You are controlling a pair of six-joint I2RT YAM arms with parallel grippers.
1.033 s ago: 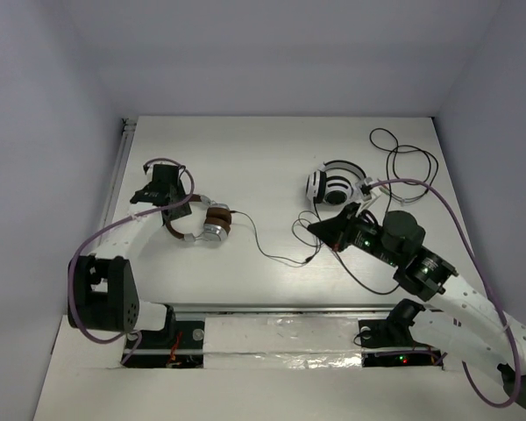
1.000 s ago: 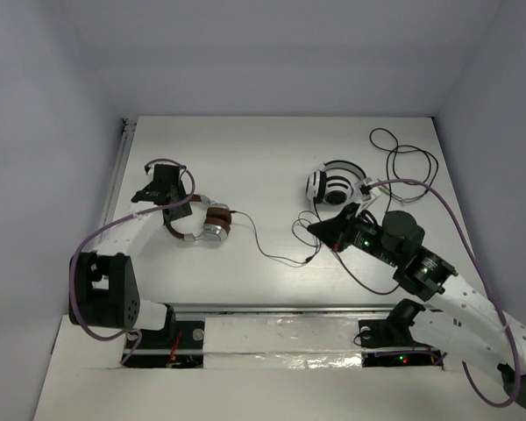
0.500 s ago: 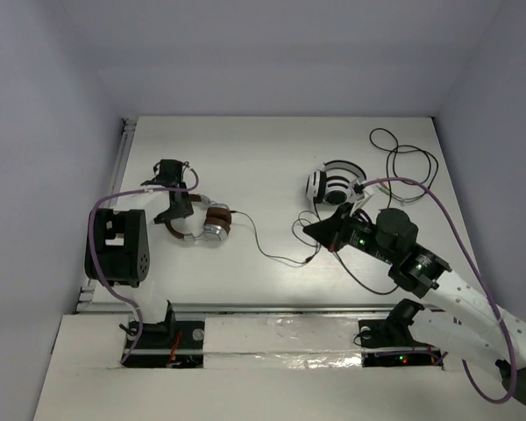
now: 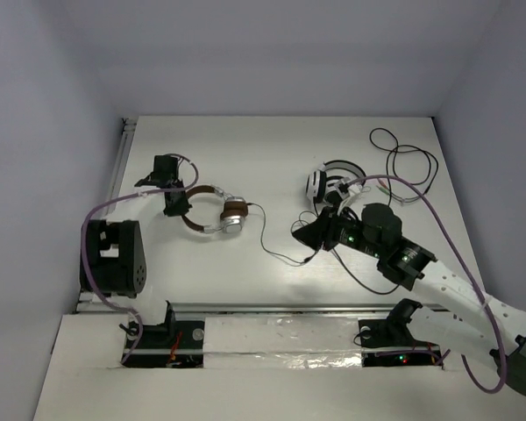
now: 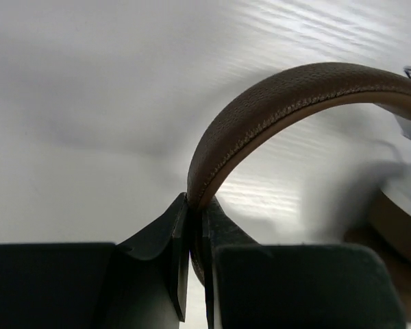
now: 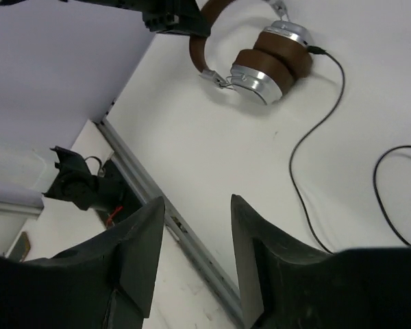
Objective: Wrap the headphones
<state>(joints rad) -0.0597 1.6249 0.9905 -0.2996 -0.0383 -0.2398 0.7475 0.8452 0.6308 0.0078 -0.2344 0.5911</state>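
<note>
Headphones (image 4: 232, 214) now farther right, in left jaws

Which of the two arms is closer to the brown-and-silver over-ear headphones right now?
Left. The left gripper is clamped on the brown headband of the brown-and-silver headphones. The right gripper hangs open off to their right, touching nothing.

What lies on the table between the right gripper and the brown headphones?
Only bare white table and the thin black cable of the headphones, running toward the right gripper; the top external view shows it.
</note>
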